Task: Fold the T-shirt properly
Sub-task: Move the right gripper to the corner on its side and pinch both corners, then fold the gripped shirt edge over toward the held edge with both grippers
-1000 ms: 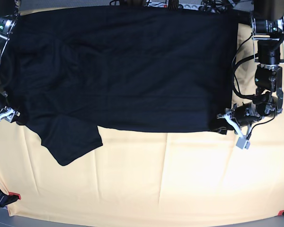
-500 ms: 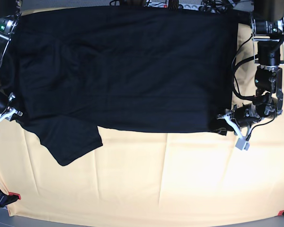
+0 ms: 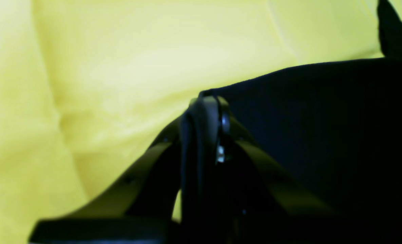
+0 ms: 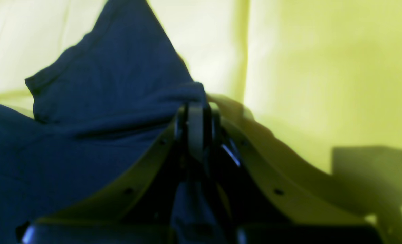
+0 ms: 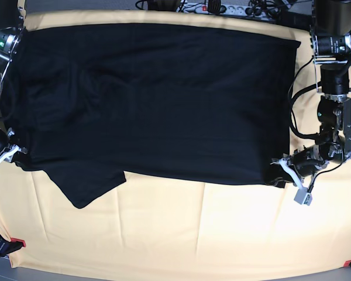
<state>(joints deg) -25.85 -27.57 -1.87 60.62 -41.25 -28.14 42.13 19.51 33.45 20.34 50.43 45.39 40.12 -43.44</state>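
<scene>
The black T-shirt [image 5: 158, 99] lies spread flat on the yellow-cream cloth [image 5: 199, 234], one sleeve sticking out at the lower left. My left gripper [image 5: 279, 174] is shut on the shirt's lower right corner; in the left wrist view the shut fingers [image 3: 204, 112] pinch the black fabric [image 3: 323, 128]. My right gripper [image 5: 13, 154] is shut on the shirt's left edge by the sleeve; in the right wrist view the shut fingers [image 4: 195, 115] hold bunched dark fabric [image 4: 112, 101].
A power strip and cables [image 5: 222, 8] lie along the far edge. Red clamps hold the cloth at the near left corner [image 5: 17, 242] and the near right corner [image 5: 349, 263]. Bare yellow-cream cloth fills the near half.
Both grippers have moved toward the near edge, dragging the shirt with them. The shirt's far edge now lies lower, baring a yellow strip at the back.
</scene>
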